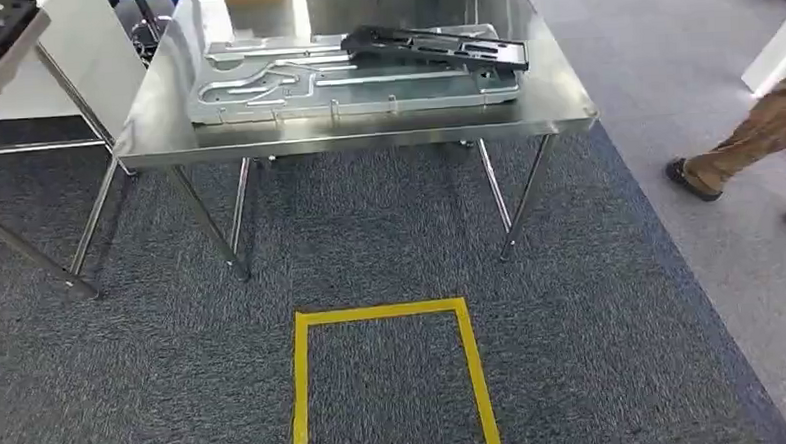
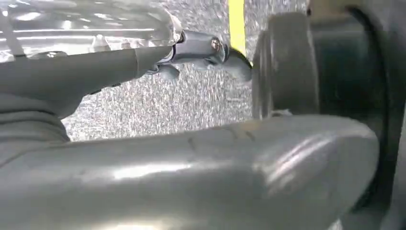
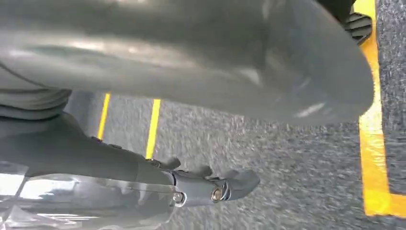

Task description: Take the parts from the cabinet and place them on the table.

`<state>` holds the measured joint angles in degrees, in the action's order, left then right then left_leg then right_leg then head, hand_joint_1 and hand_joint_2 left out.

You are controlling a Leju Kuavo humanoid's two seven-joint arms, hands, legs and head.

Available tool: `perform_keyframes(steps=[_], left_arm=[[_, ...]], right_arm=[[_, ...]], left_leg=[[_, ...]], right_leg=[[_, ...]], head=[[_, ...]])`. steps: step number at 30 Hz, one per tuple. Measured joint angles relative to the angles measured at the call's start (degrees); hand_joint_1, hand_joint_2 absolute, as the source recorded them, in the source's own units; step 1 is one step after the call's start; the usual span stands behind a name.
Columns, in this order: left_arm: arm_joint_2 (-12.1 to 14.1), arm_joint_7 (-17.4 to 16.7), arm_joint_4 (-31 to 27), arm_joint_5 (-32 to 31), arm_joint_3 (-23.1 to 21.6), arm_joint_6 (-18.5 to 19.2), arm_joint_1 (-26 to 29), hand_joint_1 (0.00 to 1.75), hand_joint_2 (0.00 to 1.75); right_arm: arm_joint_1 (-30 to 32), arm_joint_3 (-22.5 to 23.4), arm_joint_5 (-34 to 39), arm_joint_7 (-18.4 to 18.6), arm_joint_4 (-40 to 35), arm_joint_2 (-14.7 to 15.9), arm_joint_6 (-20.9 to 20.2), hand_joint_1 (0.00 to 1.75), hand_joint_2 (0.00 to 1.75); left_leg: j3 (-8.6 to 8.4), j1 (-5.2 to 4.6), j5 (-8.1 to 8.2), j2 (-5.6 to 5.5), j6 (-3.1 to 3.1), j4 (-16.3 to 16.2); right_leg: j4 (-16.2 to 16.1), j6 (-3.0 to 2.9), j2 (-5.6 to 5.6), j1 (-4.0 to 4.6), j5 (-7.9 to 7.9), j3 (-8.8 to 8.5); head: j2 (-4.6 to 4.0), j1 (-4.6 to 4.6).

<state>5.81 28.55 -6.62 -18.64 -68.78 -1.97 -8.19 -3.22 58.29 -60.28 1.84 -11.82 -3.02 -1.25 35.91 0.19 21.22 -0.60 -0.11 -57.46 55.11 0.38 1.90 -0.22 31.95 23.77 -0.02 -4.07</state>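
Left hand (image 2: 158, 163) fills the foreground of its wrist view: thick grey thumb running across, straight fingers (image 2: 201, 52) beyond it, laid side by side and extended, with nothing between them and the thumb. The hand hangs over speckled grey carpet (image 2: 158, 103), with a strip of yellow tape (image 2: 236, 21) past the fingertips.

Right hand (image 3: 191, 62) likewise close to its own camera: broad grey thumb above, dark fingers (image 3: 215, 184) stretched out straight and held together, nothing held. Carpet below it; yellow tape lines (image 3: 373, 158) run on the floor to either side.

Head view, outward: a yellow tape rectangle (image 1: 301, 386) marked on the dark blue-grey carpet, its near edge cut off by the frame. Beyond it, a steel table, its tabletop (image 1: 164, 122) shiny and reflective, on thin metal legs (image 1: 513, 202).

On the tabletop lie the parts: a large flat silver sheet-metal panel (image 1: 263, 93) with pressed ribs and channels, lying flat near the middle. A long black bracket (image 1: 436, 48) with slots rests across the panel's far right corner, set at a slant, touching it.

To the left, a second table (image 1: 2, 59) with a dark object on top, partly cut off by the frame. At right, on lighter grey floor, a person's leg (image 1: 756, 136) in brown trousers and dark shoe.
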Motion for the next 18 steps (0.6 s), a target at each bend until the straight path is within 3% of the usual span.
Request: perform_keyframes(steps=[1,2,3,5,6,7,8,10,11,12,13,16,17,18], left_arm=[[0.0,-0.1,0.0,0.0,0.0,-0.1,0.2,0.0,0.0],[0.1,-0.1,0.0,0.0,0.0,-0.2,0.3,0.0,0.0],[0.3,-0.2,0.0,0.0,0.0,-0.2,0.4,0.0,0.0],[0.3,-0.2,0.0,0.0,0.0,-0.2,0.2,0.0,0.0],[0.3,-0.2,0.0,0.0,0.0,-0.2,0.2,0.0,0.0],[0.3,-0.2,0.0,0.0,0.0,-0.3,0.3,0.0,0.0],[0.3,-0.2,0.0,0.0,0.0,-0.3,0.3,0.0,0.0],[0.3,-0.2,0.0,0.0,0.0,-0.4,0.3,0.0,0.0],[0.3,0.0,0.0,-0.2,0.0,-0.4,0.3,0.0,0.0],[0.4,0.1,0.0,-0.2,0.0,-0.4,0.0,0.0,0.0],[0.4,0.1,0.0,-0.2,0.0,-0.5,-0.1,0.0,0.0],[0.4,0.3,0.0,0.0,-0.1,-0.5,0.1,0.0,0.0],[0.3,0.4,0.0,0.0,-0.1,-0.5,0.1,0.0,0.0],[0.3,0.4,0.0,0.0,-0.2,-0.5,0.0,0.0,0.0]], right_arm=[[0.1,-0.3,-0.8,0.0,0.0,0.0,-0.4,0.0,0.0],[-0.1,-0.8,-1.5,0.2,0.0,0.0,-0.5,0.0,0.0],[-0.2,-1.2,-1.8,0.4,0.0,0.0,-0.6,0.0,0.0],[-0.1,-1.3,-1.9,0.7,0.0,0.0,-0.3,0.0,0.0],[-0.1,-1.3,-1.9,0.9,0.0,0.0,-0.3,0.0,0.0],[-0.1,-1.3,-1.9,1.0,0.0,0.0,-0.3,0.0,0.0],[-0.1,-1.3,-1.9,1.0,0.0,0.0,-0.3,0.0,0.0],[-0.1,-1.4,-1.9,1.1,0.0,0.0,-0.4,0.0,0.0],[-0.3,-1.4,-1.9,1.2,0.0,0.0,-0.4,0.0,0.0],[-0.3,-1.4,-1.9,1.2,0.0,0.0,-0.4,0.0,0.0],[-0.3,-1.4,-2.0,1.2,0.0,0.0,-0.4,0.0,0.0],[-0.2,-1.5,-2.0,1.2,0.0,0.0,-0.4,0.0,0.0],[-0.2,-1.5,-2.0,1.3,0.0,0.0,-0.4,0.0,0.0],[-0.2,-1.6,-2.0,1.3,0.0,0.1,-0.4,0.0,0.0]], left_leg=[[0.32,-0.2,-0.47,-0.14,-0.39,0.1],[0.79,0.12,1.19,-0.03,-0.51,-0.7],[1.62,0.13,4.61,0.09,-0.57,-2.8],[3.72,0.25,11.74,0.13,-1.06,-11.5],[4.49,0.27,13.28,0.13,-1.28,-15.7],[4.51,0.31,13.01,0.13,-1.4,-18.7],[3.37,0.35,11.03,0.14,-1.39,-18.8],[-1.96,0.39,7.14,0.15,-1.14,-12.7],[-6.2,0.39,7.12,0.15,-0.89,-7.0],[-10.65,0.22,9.09,0.13,-0.55,-1.2],[-12.1,-0.06,10.34,0.06,-0.12,2.2],[-10.72,-0.21,9.32,0.22,1.17,2.2],[-10.22,0.1,8.57,0.68,1.72,2.3],[-9.55,0.06,8.04,0.74,2.14,2.3]], right_leg=[[-0.5,-0.51,-0.28,-0.46,-0.94,0.33],[-0.5,-0.96,-1.06,-0.56,-1.67,1.01],[-0.4,-1.51,-1.25,-0.53,-2.19,1.79],[-0.3,-1.68,-1.91,-0.37,-3.47,3.45],[0.0,-1.67,-2.05,-0.28,-4.09,4.46],[0.3,-1.59,-2.11,-0.21,-4.76,5.65],[0.7,-1.49,-2.24,-0.16,-5.33,6.85],[1.5,-1.24,-2.29,-0.14,-6.25,8.87],[2.0,-1.02,-2.27,-0.13,-6.66,9.6],[2.4,-0.69,-2.26,0.1,-6.89,10.11],[2.6,-0.29,-2.36,0.12,-7.3,10.41],[2.4,0.78,-2.27,0.08,-8.87,10.91],[3.1,1.08,-2.05,-0.26,-7.67,11.34],[4.8,1.2,-2.01,-0.3,-4.59,12.11]], head=[[0.0,0.02],[0.0,0.0],[0.0,0.02],[0.0,0.0],[0.0,0.0],[0.0,0.0],[0.0,0.0],[0.0,0.02],[0.0,0.0],[0.0,0.0],[0.0,0.02],[0.0,0.02],[0.0,0.0],[0.0,0.02]])
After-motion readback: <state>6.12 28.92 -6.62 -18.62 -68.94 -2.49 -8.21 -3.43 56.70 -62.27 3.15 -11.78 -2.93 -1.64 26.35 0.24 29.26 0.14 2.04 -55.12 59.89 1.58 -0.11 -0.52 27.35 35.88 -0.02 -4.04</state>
